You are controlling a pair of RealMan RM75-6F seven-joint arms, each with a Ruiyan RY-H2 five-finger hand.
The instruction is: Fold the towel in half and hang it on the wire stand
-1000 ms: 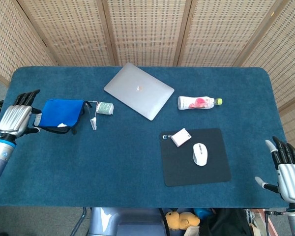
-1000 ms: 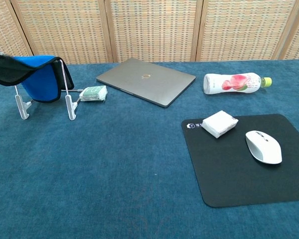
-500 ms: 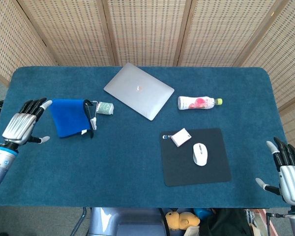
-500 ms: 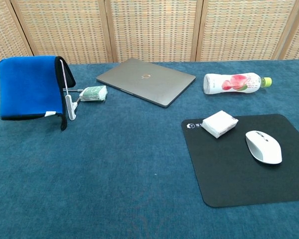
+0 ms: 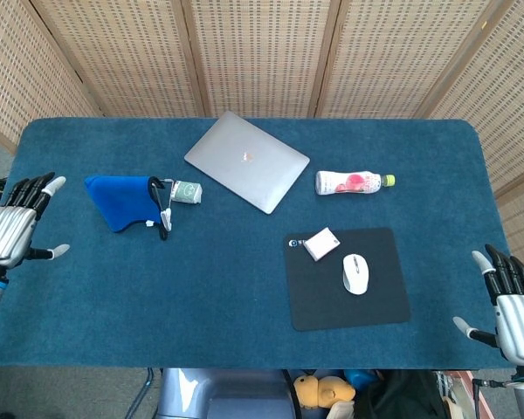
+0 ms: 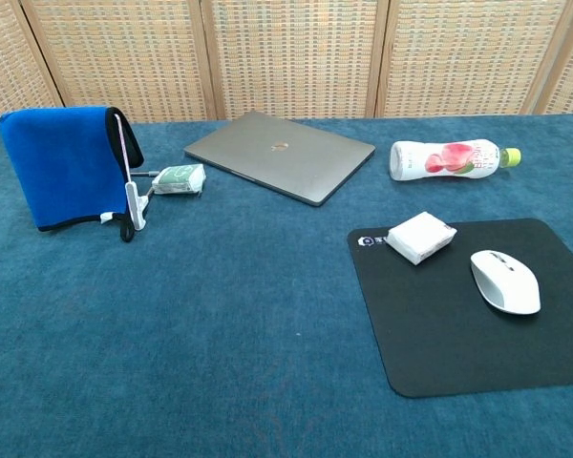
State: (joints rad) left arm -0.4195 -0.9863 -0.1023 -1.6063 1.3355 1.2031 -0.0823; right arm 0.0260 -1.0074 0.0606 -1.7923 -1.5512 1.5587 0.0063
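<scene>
The blue towel [image 5: 120, 198] [image 6: 69, 164], edged in black, hangs folded over the wire stand [image 5: 163, 209] [image 6: 130, 196] at the table's left. No hand touches it. My left hand [image 5: 13, 229] hovers open at the far left edge, well clear of the towel, and shows only in the head view. At the lower right corner of that view, off the table's edge, my right hand [image 5: 508, 300] is open too, holding nothing. The chest view shows neither hand.
A small green-white packet [image 5: 188, 191] lies beside the stand. A closed laptop [image 5: 246, 161] sits at the back middle, a bottle [image 5: 353, 182] on its side to the right. A black mouse pad [image 5: 347, 278] carries a white mouse [image 5: 355, 273] and a small box [image 5: 321, 243].
My left hand has let go of the towel and drawn back leftward to the table's edge. The towel dropped down over the stand and settled. The right hand stayed put.
</scene>
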